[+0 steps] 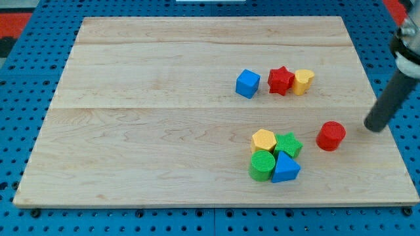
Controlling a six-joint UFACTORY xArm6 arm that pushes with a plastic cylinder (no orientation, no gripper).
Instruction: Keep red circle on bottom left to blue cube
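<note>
The red circle (pixel 331 136) is a short red cylinder on the wooden board, at the view's right and a little below the middle. The blue cube (pixel 247 83) sits up and to the left of it, in the upper middle of the board. My tip (pixel 375 126) is at the end of the dark rod coming in from the view's upper right. It stands just right of the red circle with a small gap between them. It touches no block.
A red star (pixel 281 80) and a yellow heart (pixel 302 81) lie in a row right of the blue cube. A cluster of yellow hexagon (pixel 264 139), green star (pixel 288 144), green cylinder (pixel 262 164) and blue triangle (pixel 285 168) lies left of and below the red circle.
</note>
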